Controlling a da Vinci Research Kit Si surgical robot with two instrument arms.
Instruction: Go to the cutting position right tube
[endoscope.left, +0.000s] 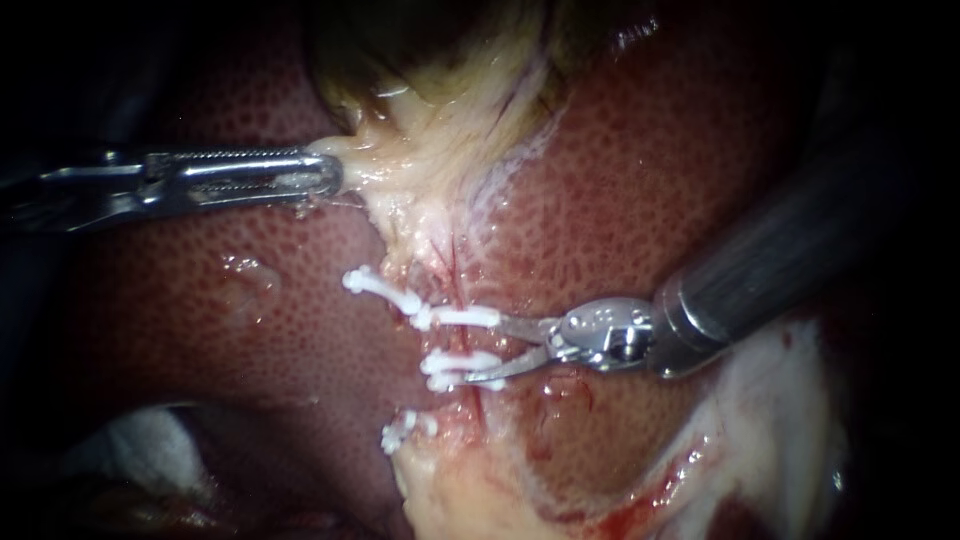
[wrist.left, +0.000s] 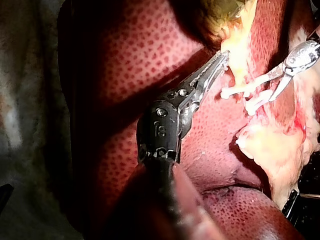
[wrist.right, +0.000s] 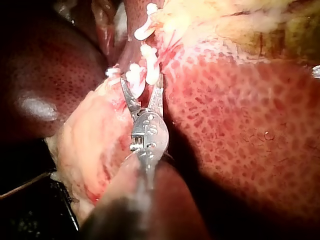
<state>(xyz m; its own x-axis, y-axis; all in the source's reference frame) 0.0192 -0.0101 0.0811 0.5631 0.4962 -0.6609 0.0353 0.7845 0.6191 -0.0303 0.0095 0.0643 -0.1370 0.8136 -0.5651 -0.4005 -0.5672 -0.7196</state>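
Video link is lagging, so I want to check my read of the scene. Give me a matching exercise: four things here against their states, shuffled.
Things:
1. slender metal left instrument
2. slender metal right instrument
3. small white plastic clips
4. dark red speckled liver

States:
A. lying bare beneath the rest
B. open, at the clips
C. shut on pale yellowish tissue
D. fixed in a row, crosswise

Pairs: 1-C; 2-B; 3-D; 4-A.

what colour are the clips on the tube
White: the small white plastic clips stand out against the red tissue, best in the endoscope view.
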